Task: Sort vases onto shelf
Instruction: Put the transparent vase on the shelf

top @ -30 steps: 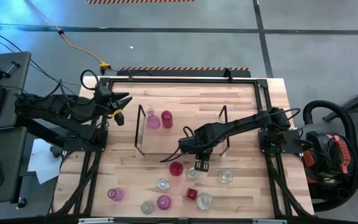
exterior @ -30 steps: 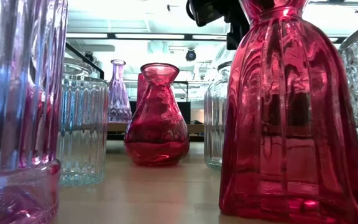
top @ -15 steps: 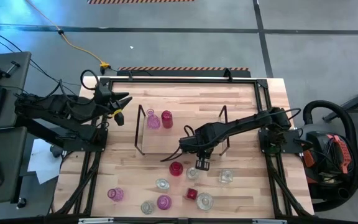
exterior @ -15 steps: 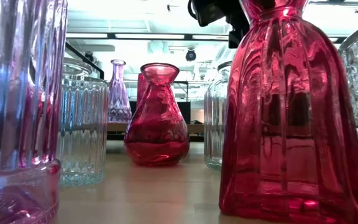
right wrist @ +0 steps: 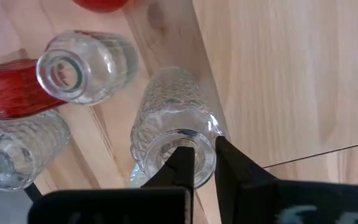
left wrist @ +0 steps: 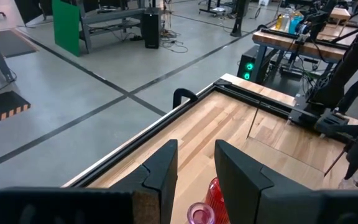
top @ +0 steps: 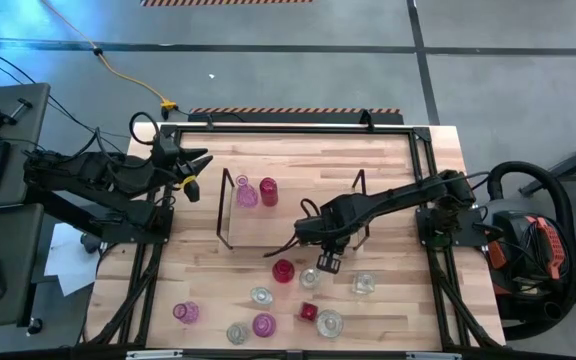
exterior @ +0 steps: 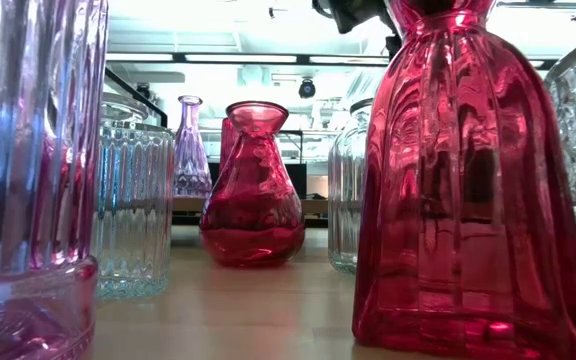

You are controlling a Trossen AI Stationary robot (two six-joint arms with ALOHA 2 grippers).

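Right now your right gripper (right wrist: 204, 158) sits low over the near half of the table, its fingers pinched narrow on the rim of a clear textured vase (right wrist: 173, 118), one finger inside the mouth and one outside. Just beside that grip you have a second clear vase (right wrist: 82, 67) standing upright, with a red vase (right wrist: 8, 93) past it. Behind the gripper, the shelf (top: 293, 215) carries two pink vases (top: 257, 192) at its left end. Your left gripper (top: 193, 170) waits well apart from all this, beyond the shelf's left end, fingers partly spread and holding nothing
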